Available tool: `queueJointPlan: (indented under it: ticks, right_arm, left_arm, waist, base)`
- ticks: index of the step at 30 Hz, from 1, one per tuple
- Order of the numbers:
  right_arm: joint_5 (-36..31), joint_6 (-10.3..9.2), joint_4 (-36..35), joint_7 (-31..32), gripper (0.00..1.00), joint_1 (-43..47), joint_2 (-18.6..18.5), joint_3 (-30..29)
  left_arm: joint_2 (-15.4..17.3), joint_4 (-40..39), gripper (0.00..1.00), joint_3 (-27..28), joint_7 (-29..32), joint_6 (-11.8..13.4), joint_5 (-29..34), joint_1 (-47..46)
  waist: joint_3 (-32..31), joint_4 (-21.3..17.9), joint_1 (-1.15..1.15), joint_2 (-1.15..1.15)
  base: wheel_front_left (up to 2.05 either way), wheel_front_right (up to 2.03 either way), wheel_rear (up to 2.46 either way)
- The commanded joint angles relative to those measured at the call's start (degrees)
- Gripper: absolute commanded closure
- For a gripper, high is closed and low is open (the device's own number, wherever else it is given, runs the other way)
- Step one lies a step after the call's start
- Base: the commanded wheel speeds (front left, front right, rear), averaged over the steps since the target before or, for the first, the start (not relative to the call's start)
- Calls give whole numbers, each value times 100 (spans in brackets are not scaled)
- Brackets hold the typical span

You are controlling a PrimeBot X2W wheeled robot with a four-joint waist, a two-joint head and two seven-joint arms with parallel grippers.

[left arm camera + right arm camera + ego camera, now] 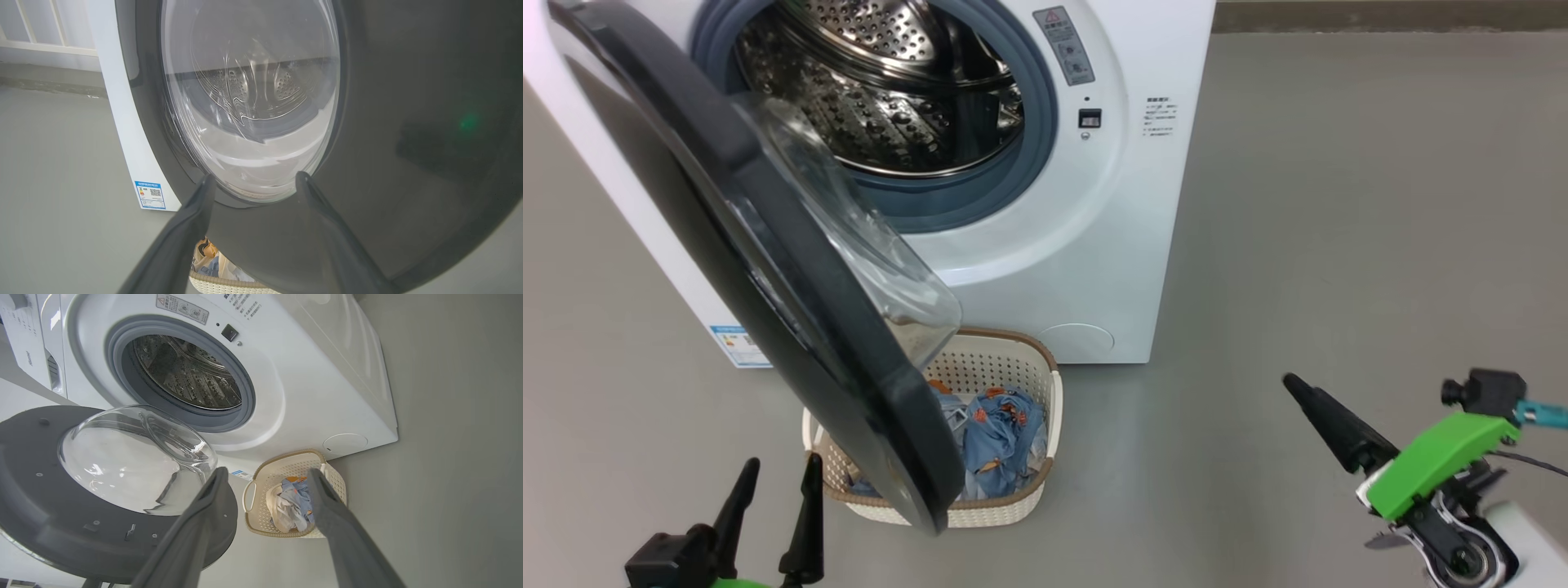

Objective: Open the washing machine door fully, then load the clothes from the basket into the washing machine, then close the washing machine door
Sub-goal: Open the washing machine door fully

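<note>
washer (1062, 261): white front-loader on grey floor (1339, 204); top cut off at 12 o'clock of head view.
drum (890, 90): steel, only part seen through the opening; deep end dark, hard to read.
door (768, 269): swung out, black rim near edge-on in head view, glass bowl facing the opening; how wide it stands is hard to judge.
basket (1013, 363): on floor at 6 o'clock of the opening, just before washer; its 9 o'clock half hidden behind door rim.
clothes (1001, 433): in basket, blue with orange print, a white piece in right wrist view; lower layers hidden.
left pincer (783, 460): 7 o'clock of head view, released, empty; close to door's outer face, contact unclear.
right pincer (267, 470): released, empty; 4 o'clock of head view, well apart from basket, one finger overlapping the other.
sticker (737, 345): blue, low on washer's side, partly covered by door; text unreadable.
</note>
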Motion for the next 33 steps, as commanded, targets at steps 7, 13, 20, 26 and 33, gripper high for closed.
queueJointPlan:
  ticks: [7, 13, 20, 26, 33]
  right_arm:
    - [-375, 9, 186, -1097, 0, 33, -344, 350]
    - [-696, 9, 391, -1877, 0, -23, -572, 615]
    - [-1399, 9, 658, -2061, 0, -117, -612, 436]
    - [-2549, 9, 655, -2065, 0, 58, -326, -324]
    - [-3653, 9, 538, -2066, 0, 319, -38, -899]
  left_arm:
    - [44, -188, 0, 286, -37, -9, 58, -74]
    - [44, -187, 0, 268, -37, -9, 83, -99]
    - [27, -189, 0, 303, -37, -9, 114, -102]
    - [27, -210, 0, 312, -37, -9, 142, -72]
    - [25, -246, 0, 335, -37, -9, 175, -37]
  waist:
    - [26, -92, 0, 0]
    - [63, -110, 0, 0]
    - [70, -121, 0, 0]
    - [60, -115, 0, 0]
    - [56, -79, 0, 0]
  base:
    - [0, 0, 0]
    - [0, 0, 0]
    - [0, 0, 0]
    - [0, 0, 0]
    - [0, 0, 0]
